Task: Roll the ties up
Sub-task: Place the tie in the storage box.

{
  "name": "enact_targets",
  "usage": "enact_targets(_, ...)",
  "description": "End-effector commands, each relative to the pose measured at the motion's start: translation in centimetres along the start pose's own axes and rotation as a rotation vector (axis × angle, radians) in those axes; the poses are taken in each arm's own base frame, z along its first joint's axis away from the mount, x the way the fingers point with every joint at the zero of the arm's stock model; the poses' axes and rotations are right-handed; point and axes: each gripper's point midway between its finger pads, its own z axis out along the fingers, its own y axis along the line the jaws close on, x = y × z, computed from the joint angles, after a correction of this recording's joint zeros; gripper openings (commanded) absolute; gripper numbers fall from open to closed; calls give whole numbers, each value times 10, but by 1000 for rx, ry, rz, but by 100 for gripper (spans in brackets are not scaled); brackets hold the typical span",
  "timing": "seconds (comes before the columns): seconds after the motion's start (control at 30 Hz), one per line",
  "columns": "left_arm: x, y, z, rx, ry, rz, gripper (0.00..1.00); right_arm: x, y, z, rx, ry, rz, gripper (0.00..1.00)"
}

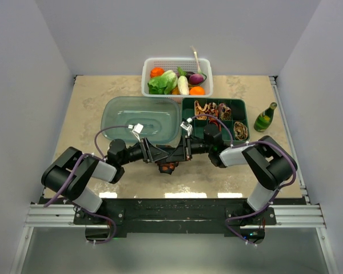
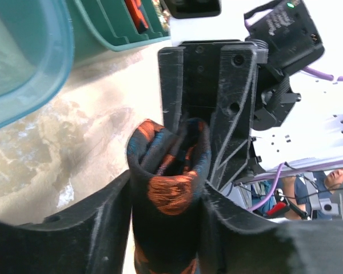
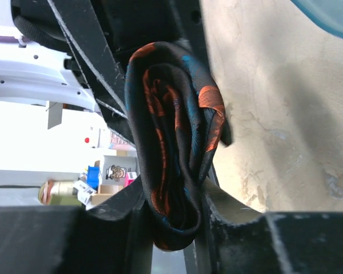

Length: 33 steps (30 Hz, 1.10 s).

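Note:
A black tie with orange-red motifs (image 1: 168,166), rolled into a loose bundle, hangs just above the table between my two grippers, which meet at the table's middle. My left gripper (image 1: 159,154) is opening around the roll; in the left wrist view the tie (image 2: 170,188) is between its jaws (image 2: 167,197), with the right gripper's fingers (image 2: 228,85) facing it. My right gripper (image 1: 182,152) is shut on the same roll. In the right wrist view the folded layers (image 3: 177,142) sit squeezed between its jaws (image 3: 174,202).
A teal translucent tub (image 1: 140,117) lies just behind the grippers. A dark green compartment tray (image 1: 243,108) with rolled ties stands behind on the right. A white basket (image 1: 177,61) of toy vegetables is at the back. A green bottle (image 1: 265,118) stands at the right.

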Motion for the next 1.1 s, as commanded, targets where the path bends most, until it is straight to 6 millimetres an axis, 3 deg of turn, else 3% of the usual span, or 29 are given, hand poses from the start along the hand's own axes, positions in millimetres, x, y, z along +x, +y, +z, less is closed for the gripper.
enact_targets(0.0,-20,-8,10,8,-52,66,55,6,8,1,-50,27,-14,28)
enact_targets(0.1,-27,-3,13,-45,-54,68,63,6,6,2,-52,28,2,28)
enact_targets(0.17,-25,12,12,-133,-34,68,68,6,6,3,-57,29,17,28)
enact_targets(0.2,-37,8,13,-150,-62,94,70,4,8,3,-66,24,8,28)
enact_targets(0.27,-36,18,10,-225,-41,114,73,4,5,4,-63,22,13,28)
enact_targets(0.3,-49,12,11,-239,-71,144,73,4,5,4,-63,22,13,28)
enact_targets(0.37,-50,20,7,-307,-53,157,76,4,4,5,-64,25,16,28)
enact_targets(0.4,-61,13,7,-316,-81,181,77,4,4,5,-68,25,16,28)
enact_targets(0.63,-90,-5,-3,-398,-117,280,79,-10,13,9,-112,1,18,29)
enact_targets(0.7,-99,-17,-8,-409,-134,317,74,-17,17,11,-121,-6,7,29)
enact_targets(0.8,-96,-18,-26,-491,-106,338,61,-26,20,14,-127,-12,-4,29)
enact_targets(0.93,-101,-40,-52,-532,-164,388,31,-34,18,19,-125,-12,-9,30)
enact_targets(0.97,-103,-53,-59,-513,-192,408,28,-36,17,21,-127,-11,-10,30)
enact_targets(1.07,-85,-68,-64,-459,-130,410,13,-42,15,24,-125,-10,-12,30)
